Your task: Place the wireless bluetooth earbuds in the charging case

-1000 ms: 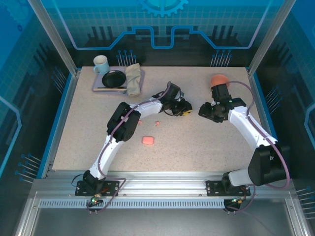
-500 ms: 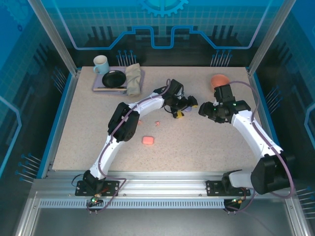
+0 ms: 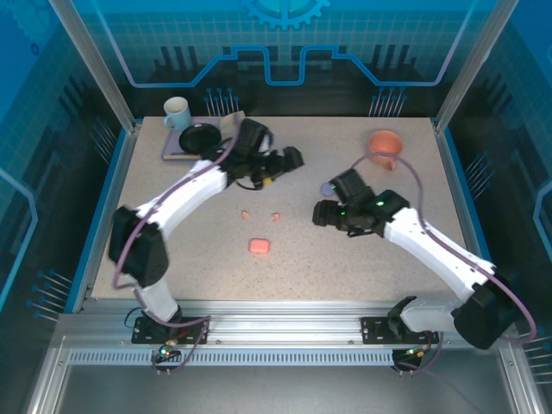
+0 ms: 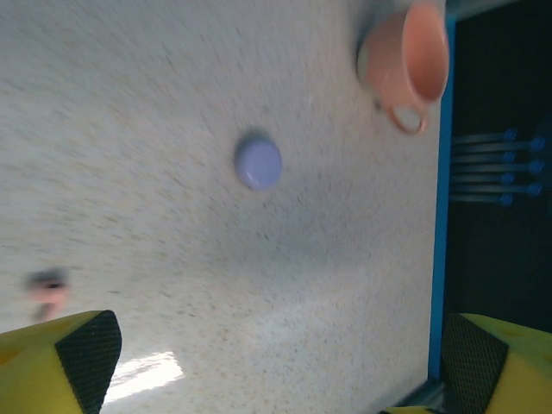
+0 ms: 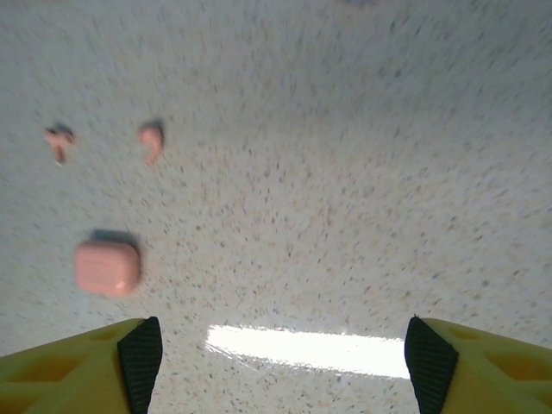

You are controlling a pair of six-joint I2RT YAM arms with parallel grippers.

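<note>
- Both arms have moved. The left arm swung up and a little to the left, and the right arm slid left toward the middle of the table (image 3: 362, 267). The lilac case (image 3: 327, 188) that they were crowding now lies by the right gripper.
- At the far left sit a white mug (image 3: 177, 112) and a tray (image 3: 171, 153) with a black plate (image 3: 200, 138). They are well apart from the job.
- Next is the left gripper (image 3: 289, 159), up beside the tray. Its jaws are spread wide with nothing between them.
- Two pink earbuds (image 3: 245, 214) lie loose on the table, near each other. The right wrist view shows them too (image 5: 152, 141).
- Just nearer than them lies the pink case (image 3: 260, 246). It looks closed.
- Then comes the right gripper (image 3: 321, 213), right of the pink earbuds. Its jaws are also spread wide and empty.
- The lilac case is just beyond it, closed, so what is inside is hidden.
- An orange cup (image 3: 384, 142) lies at the far right, out of the way.
- I think the lilac set is finished and the pink set is next.
- The pink case must be opened first. Then each tiny earbud needs a careful pinch.
- Nothing blocks the way, but the earbuds are small and could slip or roll.
</note>
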